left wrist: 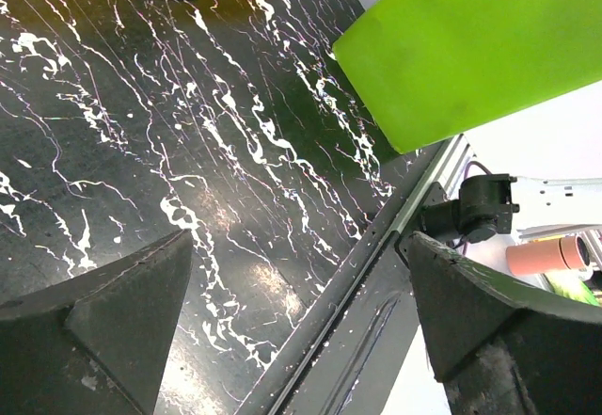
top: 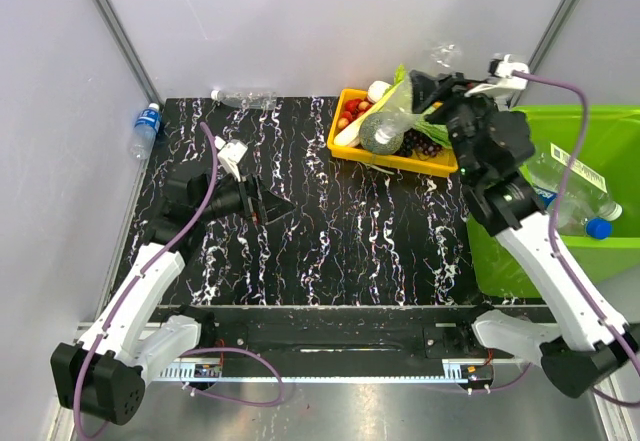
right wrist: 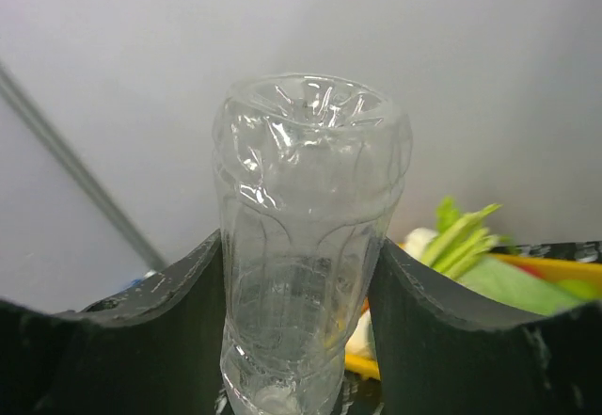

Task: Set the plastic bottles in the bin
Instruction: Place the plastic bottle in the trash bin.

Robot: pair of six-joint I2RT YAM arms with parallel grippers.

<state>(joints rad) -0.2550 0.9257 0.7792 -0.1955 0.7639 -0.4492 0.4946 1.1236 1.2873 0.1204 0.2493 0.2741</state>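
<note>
My right gripper (top: 428,87) is raised over the yellow tray, shut on a clear, label-less plastic bottle (top: 441,58). In the right wrist view that bottle (right wrist: 306,199) stands base-up, pinched between both fingers (right wrist: 442,321). The lime-green bin (top: 580,114) sits at the right with clear bottles (top: 572,185) lying inside, one blue-capped. Another clear bottle (top: 246,97) lies at the table's back edge. A blue-labelled bottle (top: 146,125) rests beyond the left edge by the wall. My left gripper (top: 274,204) hovers open over the left of the black table, empty (left wrist: 299,243).
A yellow tray (top: 352,146) of vegetables and fruit sits at the back centre, just left of the bin. The bin's green wall (left wrist: 470,48) shows in the left wrist view, right of the table's metal front rail (left wrist: 376,246). Grey walls close in the back and sides.
</note>
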